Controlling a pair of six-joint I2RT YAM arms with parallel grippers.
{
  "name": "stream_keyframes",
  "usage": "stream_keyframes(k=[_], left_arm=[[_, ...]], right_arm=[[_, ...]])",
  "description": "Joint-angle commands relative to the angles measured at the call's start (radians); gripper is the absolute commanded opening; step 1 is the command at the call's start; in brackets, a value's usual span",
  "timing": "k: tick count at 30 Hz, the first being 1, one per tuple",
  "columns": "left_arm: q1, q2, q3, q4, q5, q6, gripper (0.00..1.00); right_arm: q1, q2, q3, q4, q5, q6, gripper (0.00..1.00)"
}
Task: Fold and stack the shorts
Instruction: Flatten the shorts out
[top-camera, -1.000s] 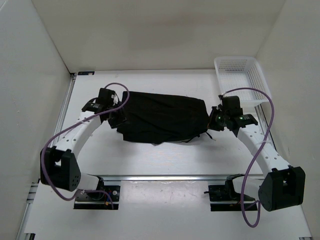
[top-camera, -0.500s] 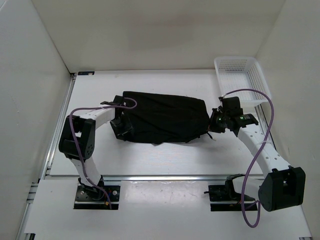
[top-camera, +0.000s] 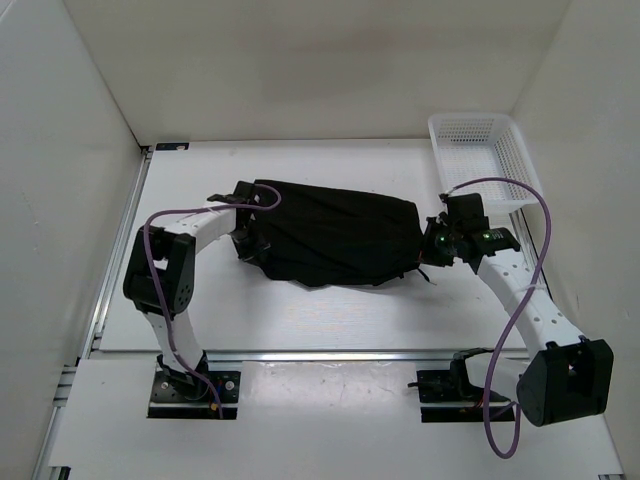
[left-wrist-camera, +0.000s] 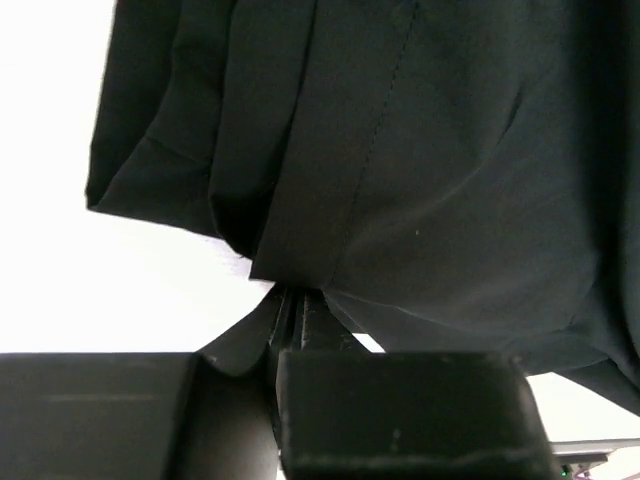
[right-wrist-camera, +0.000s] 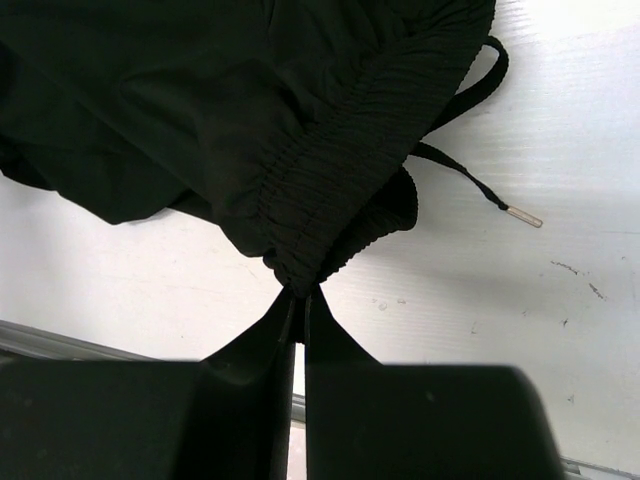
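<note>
The black shorts (top-camera: 335, 238) lie folded lengthwise across the middle of the table, waistband to the right. My left gripper (top-camera: 247, 240) is shut on the shorts at the leg-hem end; in the left wrist view the hem folds (left-wrist-camera: 300, 200) run into the closed fingertips (left-wrist-camera: 290, 295). At the other end my right gripper (top-camera: 428, 252) is shut on the shorts, pinching the gathered elastic waistband (right-wrist-camera: 330, 200) where the tips meet (right-wrist-camera: 302, 290). A drawstring (right-wrist-camera: 470, 185) with a pale tip trails onto the table.
A white mesh basket (top-camera: 480, 160) stands at the back right corner. White walls close in the left, right and back. A metal rail (top-camera: 330, 355) runs along the table's near edge, with both arm bases just in front of it.
The left gripper moved down onto the hem end and shut on the fabric, pulling that end slightly. The left arm's elbow folded inward. The right gripper kept its hold on the waistband.
</note>
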Motion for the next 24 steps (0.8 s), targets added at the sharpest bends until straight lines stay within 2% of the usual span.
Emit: stream_keyframes(k=[1,5,10,14,16,17,18,19,20,23,24], left_arm=[[-0.001,-0.091,-0.002,-0.010,-0.048,0.012,0.10],[0.037,-0.209,-0.017,-0.090,-0.086,0.049,0.10],[0.118,-0.317,0.101,-0.171,-0.095,0.113,0.10],[0.172,-0.245,0.366,-0.226,-0.095,0.178,0.10],[0.196,-0.170,0.491,-0.263,-0.095,0.190,0.10],[0.225,-0.147,0.626,-0.278,-0.086,0.190,0.10],[0.242,-0.127,0.694,-0.297,-0.086,0.199,0.10],[0.258,-0.099,0.760,-0.327,-0.059,0.199,0.10],[0.291,-0.099,0.867,-0.337,-0.048,0.199,0.10],[0.360,-0.120,0.967,-0.326,0.009,0.199,0.10],[0.374,-0.136,0.978,-0.317,0.024,0.199,0.10]], right_arm=[[-0.006,-0.031,0.045,-0.004,0.017,-0.023,0.00],[-0.006,-0.066,0.045,-0.025,0.038,-0.014,0.00],[-0.006,-0.019,0.103,-0.025,0.040,0.021,0.00],[-0.006,0.183,0.317,-0.007,0.058,0.032,0.00],[-0.006,0.274,0.552,-0.007,0.084,0.032,0.00],[-0.018,0.350,0.641,-0.016,0.084,0.032,0.00],[-0.018,0.384,0.727,-0.016,0.084,0.032,0.00],[-0.029,0.412,0.895,-0.016,0.084,0.041,0.00],[-0.029,0.452,0.971,-0.016,0.061,0.041,0.00],[-0.029,0.475,1.135,-0.006,0.049,0.041,0.00],[-0.029,0.475,1.136,-0.006,0.049,0.041,0.00]])
